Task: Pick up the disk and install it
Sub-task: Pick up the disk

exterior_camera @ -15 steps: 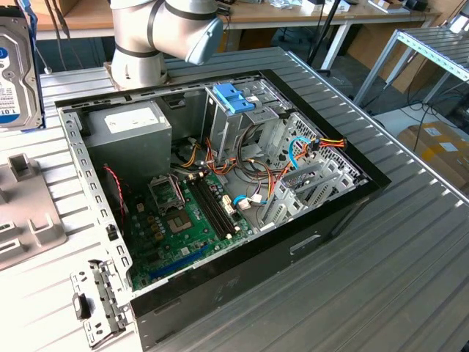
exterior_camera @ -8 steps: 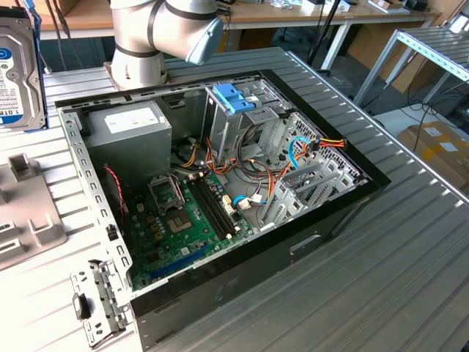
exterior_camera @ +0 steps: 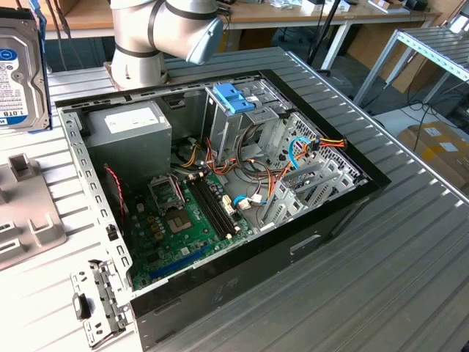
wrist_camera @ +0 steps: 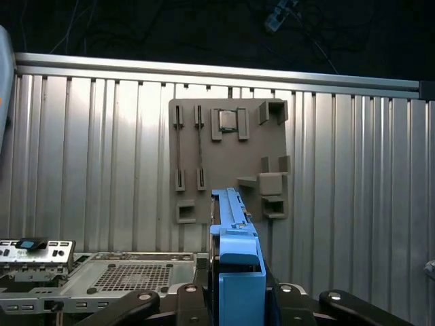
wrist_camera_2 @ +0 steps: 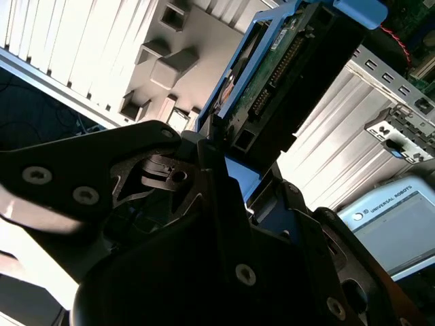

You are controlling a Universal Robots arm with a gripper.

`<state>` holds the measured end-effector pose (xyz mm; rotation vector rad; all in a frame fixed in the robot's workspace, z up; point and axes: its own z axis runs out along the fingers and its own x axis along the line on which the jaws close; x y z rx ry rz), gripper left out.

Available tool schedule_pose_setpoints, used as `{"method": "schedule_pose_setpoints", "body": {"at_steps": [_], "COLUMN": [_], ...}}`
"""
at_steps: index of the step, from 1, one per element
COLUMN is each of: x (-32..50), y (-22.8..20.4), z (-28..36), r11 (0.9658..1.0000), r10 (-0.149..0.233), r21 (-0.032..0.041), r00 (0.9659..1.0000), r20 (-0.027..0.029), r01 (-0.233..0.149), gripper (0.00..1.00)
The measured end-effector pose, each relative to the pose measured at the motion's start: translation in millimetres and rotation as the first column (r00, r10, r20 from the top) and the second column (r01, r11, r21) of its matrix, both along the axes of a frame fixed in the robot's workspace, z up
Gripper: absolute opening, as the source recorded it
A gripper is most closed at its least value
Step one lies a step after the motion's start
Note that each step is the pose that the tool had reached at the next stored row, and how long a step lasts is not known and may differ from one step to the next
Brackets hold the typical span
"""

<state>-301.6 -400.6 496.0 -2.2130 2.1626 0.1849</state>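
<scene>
- Two black fingers (wrist_camera_2: pixel 212 183) of my gripper (wrist_camera_2: pixel 234 159) are clamped on one end of the disk (wrist_camera_2: pixel 285 61) in the second wrist view, so I have it firmly held.
- From that grip the disk reaches away from the gripper. I can see its green circuit board and connector pins inside the light-blue carrier frame, with the brighter blue tab (wrist_camera_2: pixel 360 10) at the far end.
- In the first wrist view I see the disk (wrist_camera: pixel 234 258) edge-on, its blue frame rising from between the gripper (wrist_camera: pixel 234 302) parts.
- In the exterior view the disk (exterior_camera: pixel 18 73) stands upright at the exterior view's left edge, label side to the camera. It is outside the computer case (exterior_camera: pixel 293 249).
- Below it lies a grey fixture plate (exterior_camera: pixel 22 213), flat on the ribbed metal table (exterior_camera: pixel 381 279). Both wrist views show the same plate (wrist_camera: pixel 228 156) (wrist_camera_2: pixel 170 68) behind the disk.
- The case lies open on the table, to the exterior view's right of the disk.
- Inside it I make out the motherboard (exterior_camera: pixel 183 220), the power supply (exterior_camera: pixel 128 132), and a tall metal cage (exterior_camera: pixel 220 125) with a blue latch piece (exterior_camera: pixel 233 97) on top. Loose cables (exterior_camera: pixel 293 158) run beside the cage.
- A small metal bracket (exterior_camera: pixel 99 301) sits just beside the case's near corner.
- The arm (exterior_camera: pixel 165 33) stands behind the case.
</scene>
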Motion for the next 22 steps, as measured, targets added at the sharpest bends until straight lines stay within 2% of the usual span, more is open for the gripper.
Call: {"method": "schedule_pose_setpoints", "body": {"at_steps": [22], "x": [15.5], "y": [-12.2], "z": [-0.3], "r11": [1.0000], "r10": [0.000], "r21": [0.0000], "r00": [1.0000], "r20": [0.0000], "r01": [0.000], "gripper": [0.37]}}
